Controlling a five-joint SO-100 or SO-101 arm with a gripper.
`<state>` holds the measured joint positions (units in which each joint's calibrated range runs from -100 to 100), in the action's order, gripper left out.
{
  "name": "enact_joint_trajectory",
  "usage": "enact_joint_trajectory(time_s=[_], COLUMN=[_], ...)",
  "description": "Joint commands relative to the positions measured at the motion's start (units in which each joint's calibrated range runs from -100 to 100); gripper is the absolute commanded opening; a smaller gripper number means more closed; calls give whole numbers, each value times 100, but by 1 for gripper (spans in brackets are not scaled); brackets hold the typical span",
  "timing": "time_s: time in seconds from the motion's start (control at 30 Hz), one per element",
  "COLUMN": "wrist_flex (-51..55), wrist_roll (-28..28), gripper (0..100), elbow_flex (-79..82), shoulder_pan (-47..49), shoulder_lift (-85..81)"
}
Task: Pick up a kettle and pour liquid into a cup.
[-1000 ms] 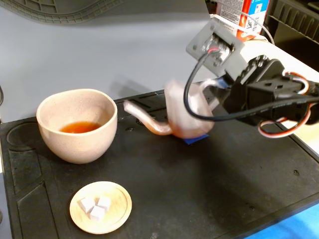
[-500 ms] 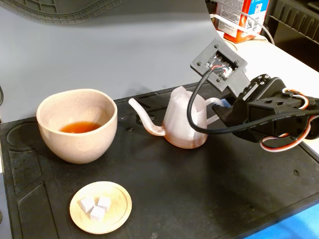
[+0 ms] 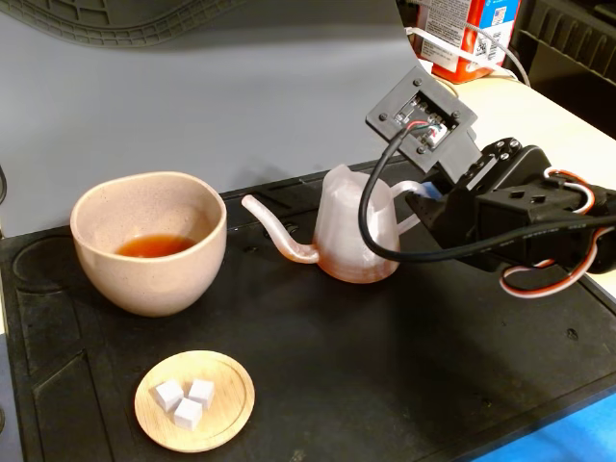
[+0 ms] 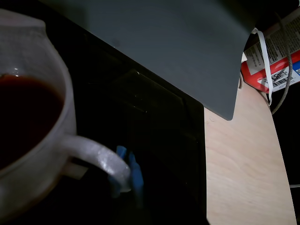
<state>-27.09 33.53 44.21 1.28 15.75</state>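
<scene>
The translucent pinkish kettle (image 3: 351,236) stands upright on the black mat (image 3: 385,366), its gooseneck spout pointing left toward the cup (image 3: 149,274). The beige speckled cup sits at the left and holds reddish-brown liquid (image 3: 154,245). My gripper (image 3: 421,199) is at the kettle's loop handle on its right side and looks shut on it. In the wrist view the kettle (image 4: 58,89) fills the left side with dark liquid (image 4: 23,112) inside. There my gripper (image 4: 129,171), with a blue fingertip (image 4: 136,173), lies against the handle (image 4: 93,152).
A small wooden dish (image 3: 195,428) with three white cubes (image 3: 186,399) lies at the front left of the mat. A red and white carton (image 3: 472,34) stands on the pale wooden table (image 4: 243,164) at the back right. A grey panel (image 4: 164,42) rises behind the mat.
</scene>
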Motion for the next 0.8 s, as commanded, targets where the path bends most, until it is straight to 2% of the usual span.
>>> enact_joint_trajectory(time_s=[0.0, 0.2, 0.27, 0.53, 0.6, 0.77], wrist_flex=[-140, -140, -140, -140, -88, -62], wrist_roll=[-17, -23, -327, -327, -311, -311], gripper=[1, 1, 1, 1, 10, 18], elbow_flex=[-92, -119, -364, -401, -346, -328], shoulder_pan=[20, 12, -26, 12, 20, 20], shoulder_lift=[-108, -57, -48, -40, -40, -31])
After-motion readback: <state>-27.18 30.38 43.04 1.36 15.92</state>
